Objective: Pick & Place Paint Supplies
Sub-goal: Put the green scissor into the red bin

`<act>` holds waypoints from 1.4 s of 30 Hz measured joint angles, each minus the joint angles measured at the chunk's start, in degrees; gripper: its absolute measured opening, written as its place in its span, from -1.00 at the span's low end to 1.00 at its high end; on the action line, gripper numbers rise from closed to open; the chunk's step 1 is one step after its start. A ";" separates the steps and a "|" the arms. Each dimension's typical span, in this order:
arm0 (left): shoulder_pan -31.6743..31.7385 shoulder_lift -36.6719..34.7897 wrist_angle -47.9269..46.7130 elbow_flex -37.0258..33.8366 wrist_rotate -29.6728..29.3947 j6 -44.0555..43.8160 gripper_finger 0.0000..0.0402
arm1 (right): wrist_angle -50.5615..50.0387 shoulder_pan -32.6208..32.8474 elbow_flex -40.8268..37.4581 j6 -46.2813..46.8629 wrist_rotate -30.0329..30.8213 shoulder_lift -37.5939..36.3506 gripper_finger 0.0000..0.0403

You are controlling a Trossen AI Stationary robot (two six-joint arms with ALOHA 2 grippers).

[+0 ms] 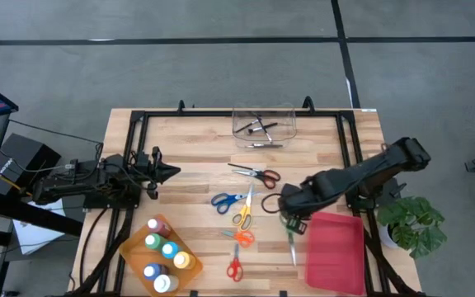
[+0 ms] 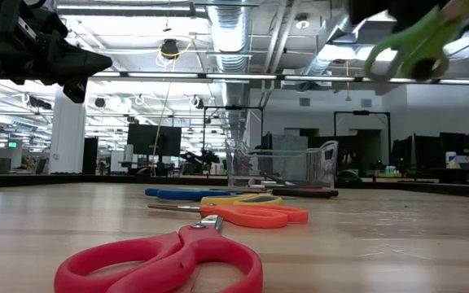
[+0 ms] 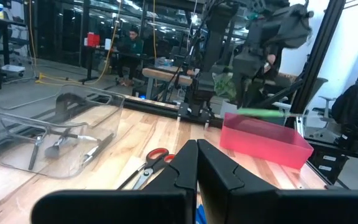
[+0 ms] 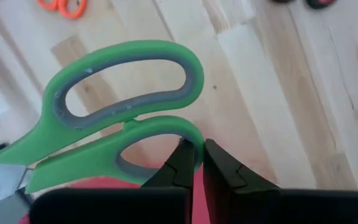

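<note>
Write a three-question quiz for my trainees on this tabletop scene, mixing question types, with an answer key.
1. True or false: the right hand is shut on the green-handled scissors.
2. Which container holds the small paint bottles? A) clear plastic bin B) orange tray C) red rectangular bin
3. Fill in: in the high view, the left hand hovers, shut and ____, over the wooden table.

Key
1. True; it grips one handle loop, lifted off the table.
2. B.
3. Empty.
</note>
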 joint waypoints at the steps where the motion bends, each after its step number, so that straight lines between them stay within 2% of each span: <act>1: 0.00 0.00 0.00 0.00 -0.02 0.00 -1.00 | -0.18 0.66 0.00 1.45 0.15 -1.12 -0.96; 11: 0.00 0.00 0.39 0.00 -0.12 0.00 -1.00 | -9.08 10.57 0.02 20.79 3.45 -8.83 -0.96; 19: 0.00 0.00 0.39 0.00 -0.13 0.00 -1.00 | -13.43 20.31 -0.04 35.50 3.21 -8.47 -0.96; 31: 0.00 0.00 0.39 0.00 -0.15 0.00 -1.00 | -14.45 27.22 -0.61 42.10 -0.61 -4.22 -0.95; 36: 0.00 0.00 0.39 0.00 -0.15 0.00 -1.00 | -13.14 28.89 -3.50 43.49 -1.54 -4.27 -0.95; 42: 0.00 0.00 0.39 0.00 -0.15 0.00 -1.00 | -6.75 29.17 -9.59 42.09 -1.52 -5.62 -0.95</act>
